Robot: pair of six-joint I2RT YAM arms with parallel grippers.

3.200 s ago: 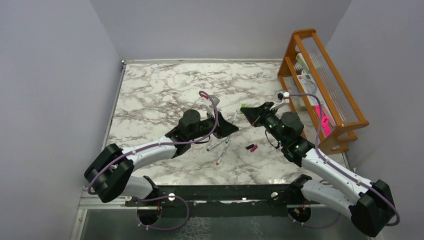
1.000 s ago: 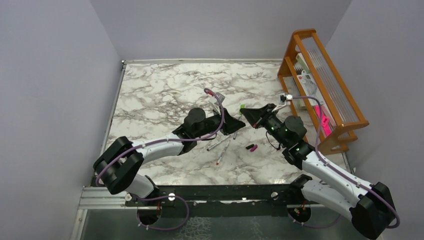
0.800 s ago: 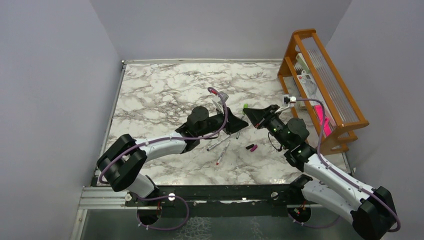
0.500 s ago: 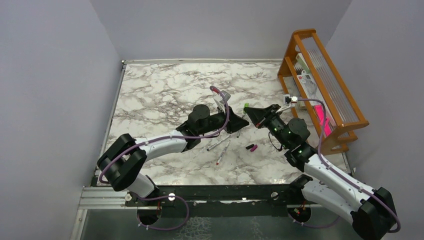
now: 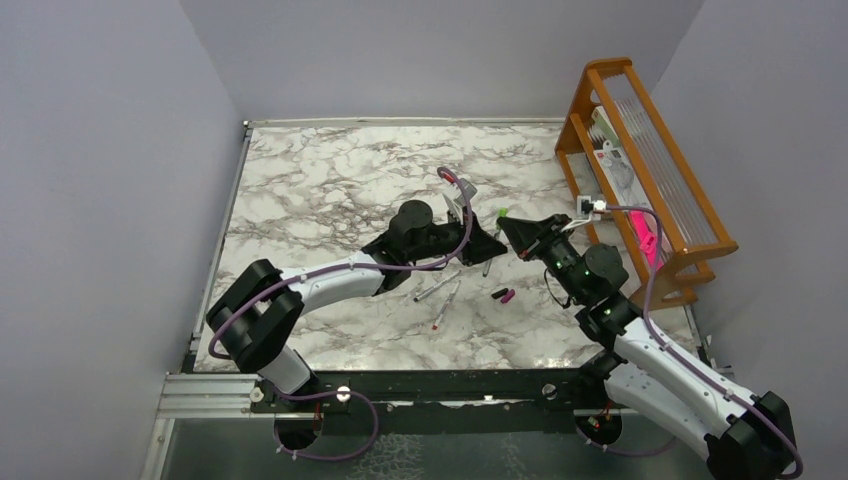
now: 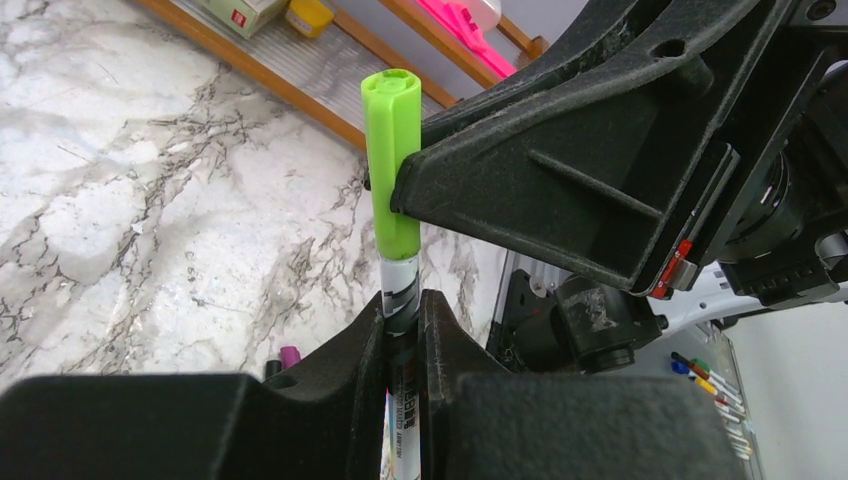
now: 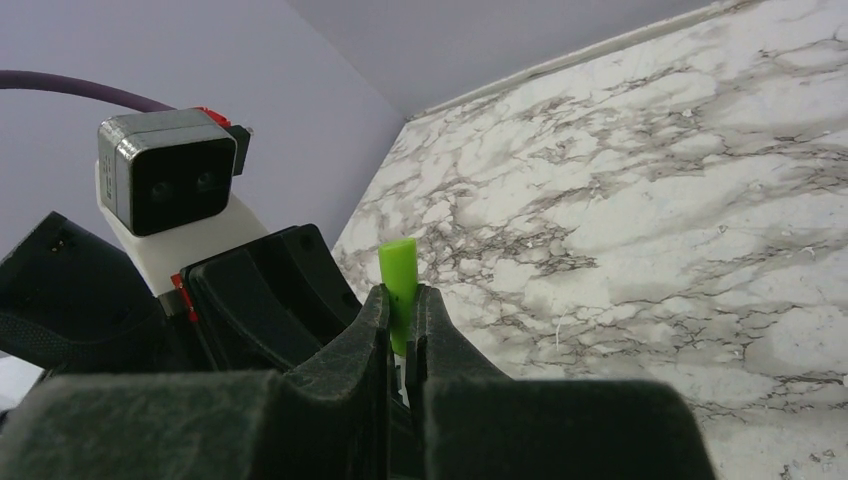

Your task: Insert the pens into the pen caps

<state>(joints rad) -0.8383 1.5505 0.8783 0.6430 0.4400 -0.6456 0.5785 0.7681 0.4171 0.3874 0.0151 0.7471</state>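
Marble table (image 5: pixel 300 180) in a grey-walled booth.
Two loose pens (image 5: pixel 432 291): near centre, lying uncapped.
Left fingers (image 6: pixel 335 375): clenched on a third pen (image 6: pixel 401 300), its tip pointing outward towards its cap.
Green cap (image 6: pixel 393 150): over that tip; how far home, cannot tell.
Right fingers (image 7: pixel 345 350): clamped on the cap's sides, likely to push it on.
Black cap (image 5: pixel 497 293) and magenta cap (image 5: pixel 509 296): loose, just right of the pens.
Wooden rack (image 5: pixel 650 150): far right.

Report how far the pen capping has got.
Done: nothing finished yet. In hand: the left hand grips one pen, the right hand grips the green cap, which sits over that pen's tip; fully seated or not is unclear. Left: the black cap and magenta cap lie loose near the other pens.
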